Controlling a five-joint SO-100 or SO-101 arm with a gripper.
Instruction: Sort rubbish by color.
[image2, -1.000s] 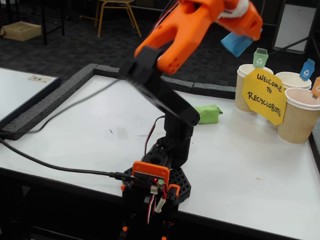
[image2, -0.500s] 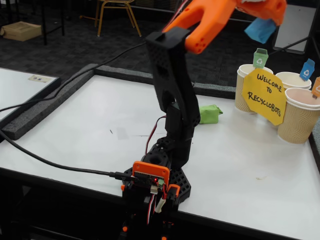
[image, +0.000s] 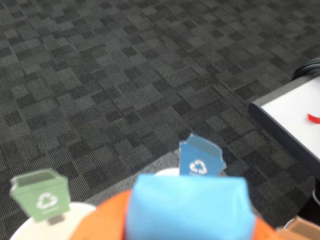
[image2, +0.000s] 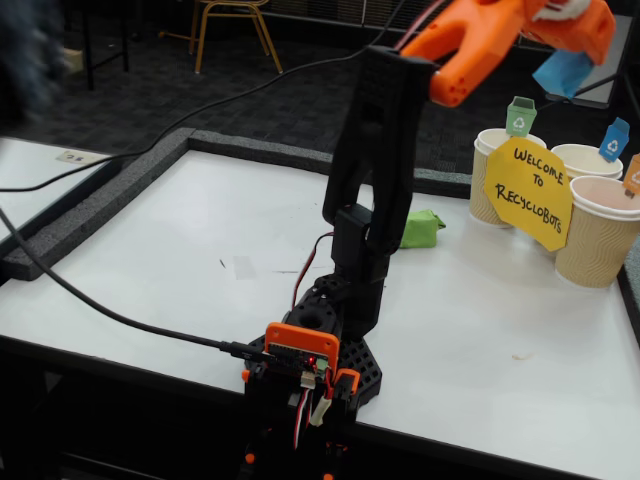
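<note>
White tabletop (image2: 180, 260) fills most of the fixed view, edged by a dark raised border, with grey patterned carpet beyond it and chair legs at the far wall. On it stands the black-and-orange arm (image2: 375, 170), stretched up and to the right so that its gripper (image2: 565, 55) hangs high above the three beige ribbed cups. The jaws are clamped on the blue lump (image2: 563, 72); the wrist view shows that same blue paper (image: 187, 207) filling the lower middle of the picture between orange fingers.

Judging by the tags, the step in hand is the drop into the blue-tagged cup (image2: 585, 160), the middle one of the three in the fixed view. In the wrist view the blue tag (image: 200, 157) sits just above the lump, and a sliver of white rim shows beside it, so the load seems close to lined up. A good release would bring the lump lower and squarely over that opening first, since the green-tagged cup (image2: 497, 165) and the orange-tagged cup (image2: 598, 235) stand touching or nearly so on either side.

A yellow sign (image2: 530, 195) leans against the cups. The green lump (image2: 422, 229) lies on the table behind the arm, left of the cups, not yet sorted. No orange lump shows in either view.
</note>
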